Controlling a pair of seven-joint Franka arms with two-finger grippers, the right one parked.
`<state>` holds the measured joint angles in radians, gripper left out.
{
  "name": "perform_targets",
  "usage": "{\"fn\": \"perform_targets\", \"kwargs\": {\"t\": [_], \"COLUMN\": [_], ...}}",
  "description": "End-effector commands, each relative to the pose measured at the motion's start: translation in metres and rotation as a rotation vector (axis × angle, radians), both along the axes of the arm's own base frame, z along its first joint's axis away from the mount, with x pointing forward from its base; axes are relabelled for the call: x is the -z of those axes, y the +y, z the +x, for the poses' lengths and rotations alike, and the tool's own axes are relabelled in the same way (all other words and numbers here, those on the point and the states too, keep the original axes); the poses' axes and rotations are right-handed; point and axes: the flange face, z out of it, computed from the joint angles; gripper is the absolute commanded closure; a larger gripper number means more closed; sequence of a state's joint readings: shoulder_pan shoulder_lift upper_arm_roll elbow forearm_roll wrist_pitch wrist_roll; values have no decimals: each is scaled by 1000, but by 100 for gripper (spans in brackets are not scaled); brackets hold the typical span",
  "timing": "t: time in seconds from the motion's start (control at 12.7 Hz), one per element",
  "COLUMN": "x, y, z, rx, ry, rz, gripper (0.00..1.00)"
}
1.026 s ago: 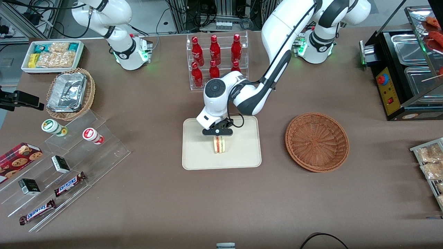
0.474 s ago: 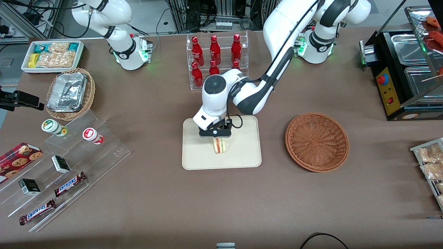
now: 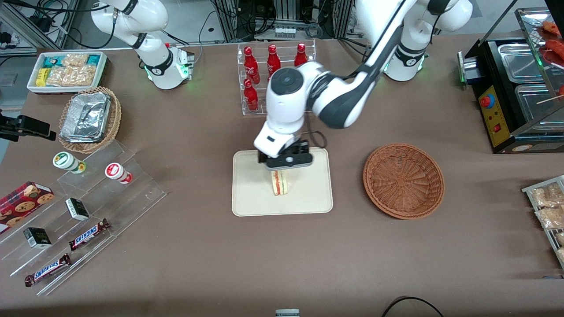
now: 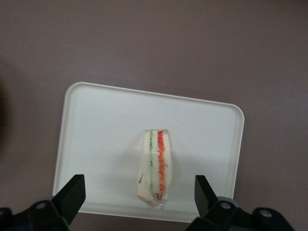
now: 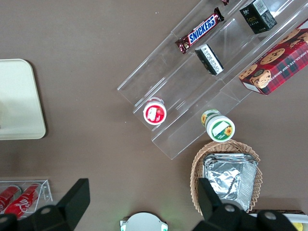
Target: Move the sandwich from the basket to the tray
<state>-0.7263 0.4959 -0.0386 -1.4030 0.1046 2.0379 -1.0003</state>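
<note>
The sandwich (image 3: 279, 182) stands on its edge near the middle of the tray (image 3: 246, 204), bread slices upright with the red and green filling showing between them. The gripper (image 3: 285, 166) hangs above the tray, over the sandwich and clear of it, its fingers (image 4: 72, 195) spread wide. The basket (image 3: 403, 179) sits beside the tray, toward the working arm's end of the table

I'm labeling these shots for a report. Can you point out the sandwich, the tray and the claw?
sandwich (image 4: 155, 168), left wrist view, on its filling stripes.
tray (image 3: 255, 202), front view, on bare surface near a corner.
claw (image 4: 139, 195), left wrist view, open above the sandwich, midway between fingertips.
</note>
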Motion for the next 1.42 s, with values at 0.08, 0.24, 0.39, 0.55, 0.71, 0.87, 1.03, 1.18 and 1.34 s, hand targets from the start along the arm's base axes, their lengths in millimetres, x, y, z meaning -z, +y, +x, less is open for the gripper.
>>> {"fn": "perform_targets", "kwargs": {"t": [0.08,0.24,0.39,0.55,0.71,0.87,1.03,1.18,1.34], "x": [-78,-106,-125,-141,-160,-177,-191,-198,-199], "y": [81,129,173,215,262,306,346,377,400], "z": [10,25,33,38,42,38,27,12,-2], "rx": [-93,-121,-105,-68,-23,68,143,197,218], "ry": [34,45,75,114,139,171,198,197,206], "rz": [48,54,53,66,55,55,43,44,53], "gripper": [0,0,0,0,0,0,0,0,0]}}
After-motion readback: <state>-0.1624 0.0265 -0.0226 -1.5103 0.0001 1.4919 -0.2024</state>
